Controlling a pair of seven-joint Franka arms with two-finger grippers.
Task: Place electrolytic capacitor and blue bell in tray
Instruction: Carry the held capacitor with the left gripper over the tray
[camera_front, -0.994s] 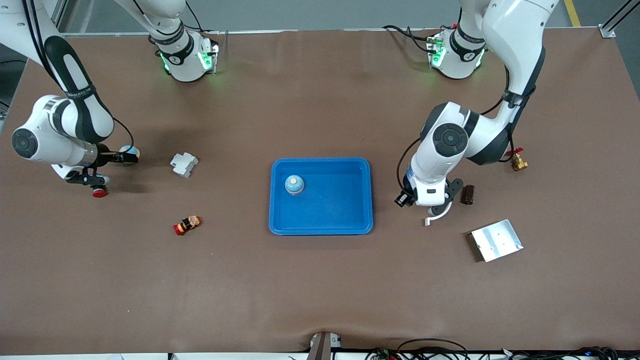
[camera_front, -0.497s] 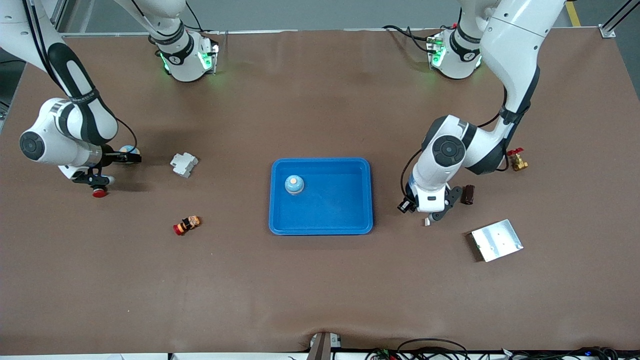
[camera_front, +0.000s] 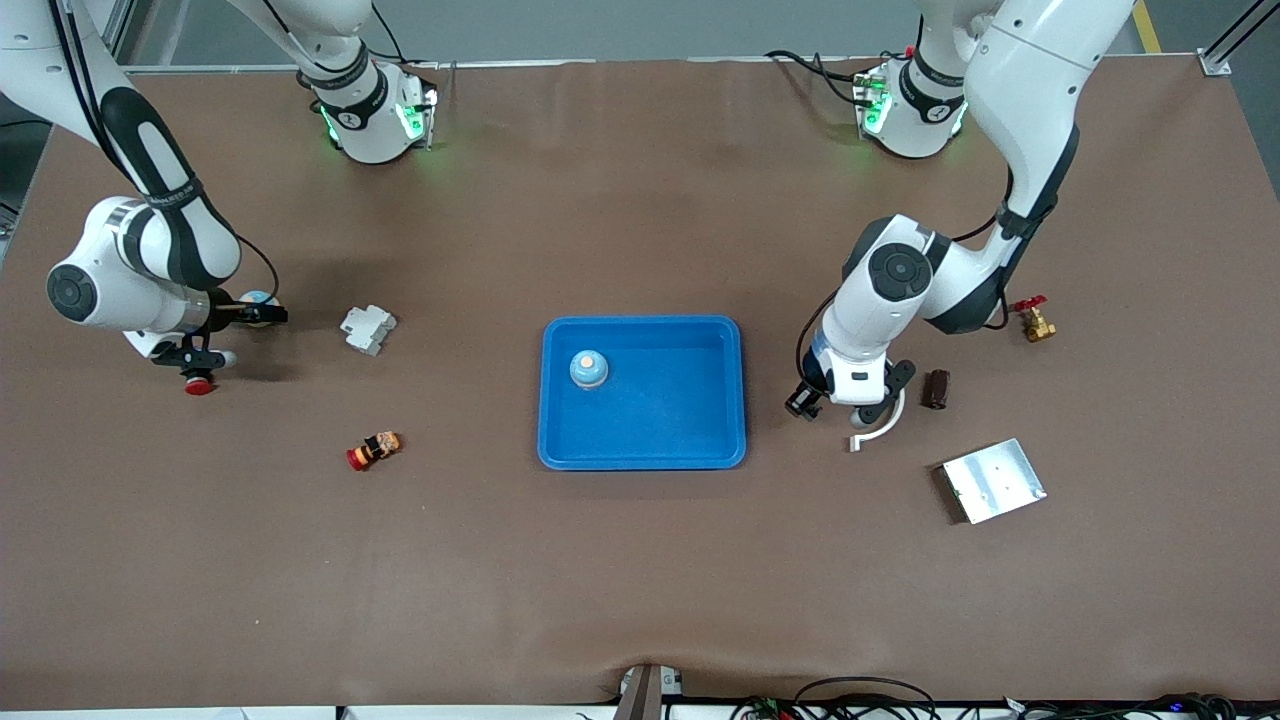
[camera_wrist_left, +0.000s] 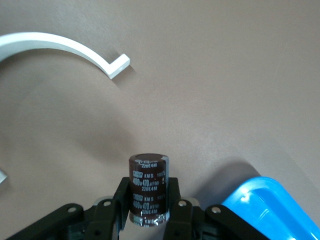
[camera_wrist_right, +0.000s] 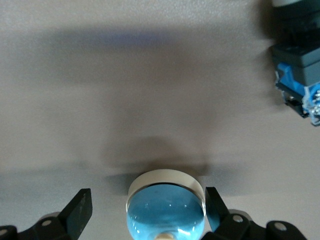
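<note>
Left gripper (camera_wrist_left: 147, 220) remains pinched on the electrolytic capacitor (camera_wrist_left: 148, 187), now lifted above the table beside the tray (camera_front: 642, 392), uncovering the white curved bracket (camera_front: 877, 428). Right gripper (camera_wrist_right: 145, 217) stays spread around a blue bell (camera_wrist_right: 166, 212); another bell (camera_front: 588, 368) sits in the tray.

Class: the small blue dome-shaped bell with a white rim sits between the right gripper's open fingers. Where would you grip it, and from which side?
Grip the blue dome-shaped bell across its widest part, at the white rim, probably coming from above. It stands upright and is round, so any two facing sides serve; the right gripper has its open fingers flanking it.
</note>
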